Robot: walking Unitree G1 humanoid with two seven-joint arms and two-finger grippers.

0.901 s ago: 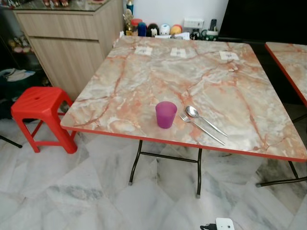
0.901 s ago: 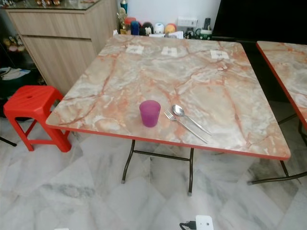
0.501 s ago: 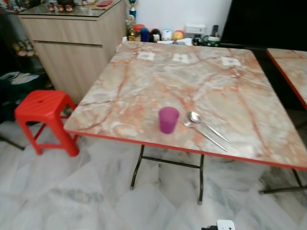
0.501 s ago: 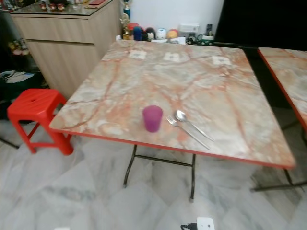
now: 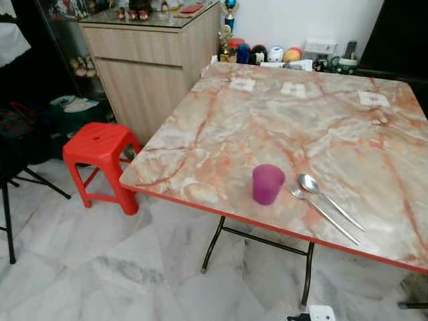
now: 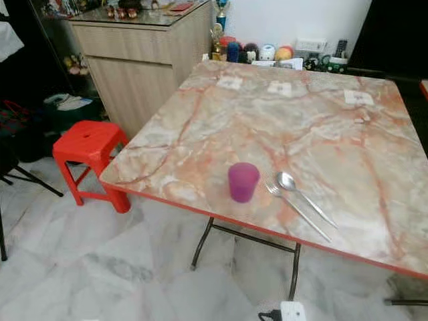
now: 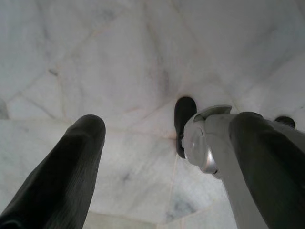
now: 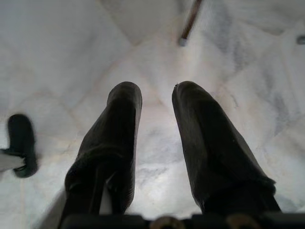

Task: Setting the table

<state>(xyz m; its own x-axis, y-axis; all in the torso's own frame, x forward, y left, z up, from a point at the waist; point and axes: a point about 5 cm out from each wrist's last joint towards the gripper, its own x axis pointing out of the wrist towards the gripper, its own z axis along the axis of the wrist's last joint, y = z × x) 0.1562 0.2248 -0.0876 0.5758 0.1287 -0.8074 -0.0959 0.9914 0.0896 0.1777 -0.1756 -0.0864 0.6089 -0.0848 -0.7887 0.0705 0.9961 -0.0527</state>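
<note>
Standing off surface (image 5: 221, 134); purple cup (image 5: 267, 184) near front edge, fork (image 5: 323, 214) and spoon (image 5: 328, 199) just beside cup, forming place setting. Left end effector (image 7: 162, 157) spread, right end effector (image 8: 156, 138) slightly parted, both empty over floor, moving.

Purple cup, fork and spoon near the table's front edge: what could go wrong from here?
The purple cup stands close to the table edge; a bump on approach could tip it off. The fork and spoon lie side by side, so grasping one may shift the other. The red stool stands near the table corner, a possible obstacle while walking.
</note>
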